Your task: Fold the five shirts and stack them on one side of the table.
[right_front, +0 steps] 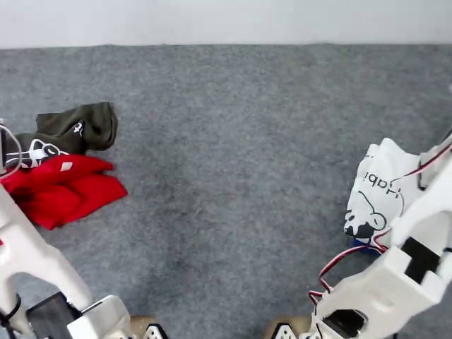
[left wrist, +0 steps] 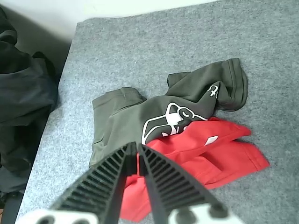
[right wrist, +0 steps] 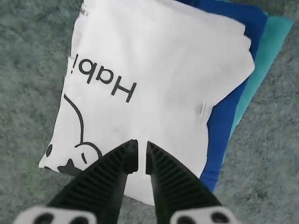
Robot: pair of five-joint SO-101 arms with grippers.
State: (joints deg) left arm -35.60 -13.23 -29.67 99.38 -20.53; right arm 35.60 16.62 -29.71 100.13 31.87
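Observation:
A crumpled dark green shirt with a white print lies at the table's left side, and a crumpled red shirt lies partly over its near edge. My left gripper hangs shut above the red shirt, close to the green shirt, holding nothing. At the right side sits a folded white shirt with black print. It tops a stack: white shirt on a blue shirt on a teal shirt. My right gripper hovers shut over the white shirt's near edge.
Grey felt covers the table, with a wide bare stretch between the two piles. Dark fabric hangs beyond the table's left edge. A pale wall runs along the back.

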